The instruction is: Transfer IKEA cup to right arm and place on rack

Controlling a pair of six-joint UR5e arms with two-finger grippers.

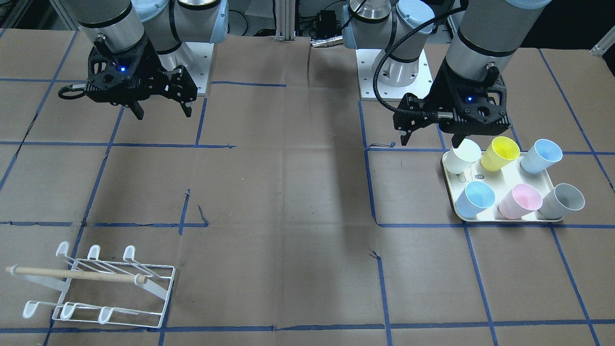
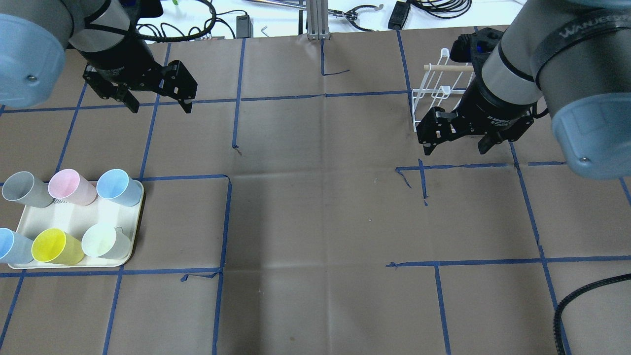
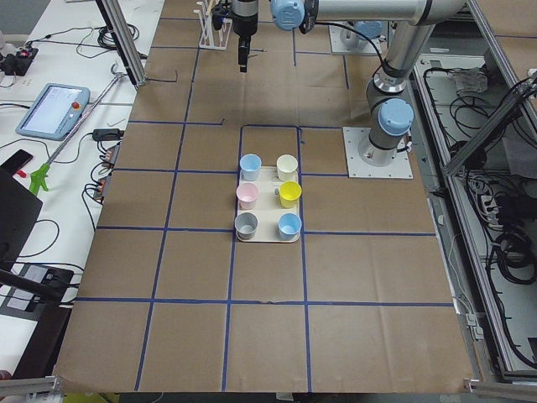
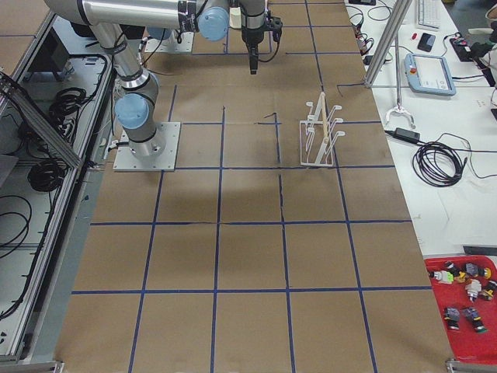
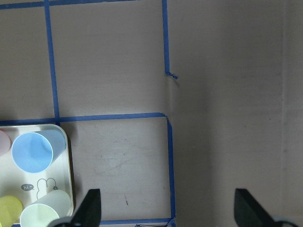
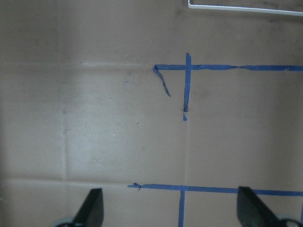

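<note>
Several plastic cups stand upright on a cream tray [image 2: 74, 219]: grey [image 2: 22, 189], pink [image 2: 69, 187], two blue [image 2: 118, 187], yellow [image 2: 54, 246] and pale white [image 2: 103, 240]. My left gripper [image 2: 160, 107] is open and empty, hovering beyond the tray. In the front view it [image 1: 430, 140] is just above the white cup [image 1: 463, 156]. The white wire rack [image 2: 438, 88] with its wooden dowel [image 1: 72, 274] stands on the far right. My right gripper [image 2: 456, 148] is open and empty, in the air beside the rack. The left wrist view shows the blue cup [image 5: 35, 150] and the tray's corner [image 5: 68, 165].
Brown paper with blue tape lines covers the table [image 2: 315, 197]. The rack's wire edge [image 6: 246, 7] shows at the top of the right wrist view. Cables and a teach pendant [image 4: 431, 71] lie past the far edge. A red bin [image 4: 466, 303] sits off the table's corner.
</note>
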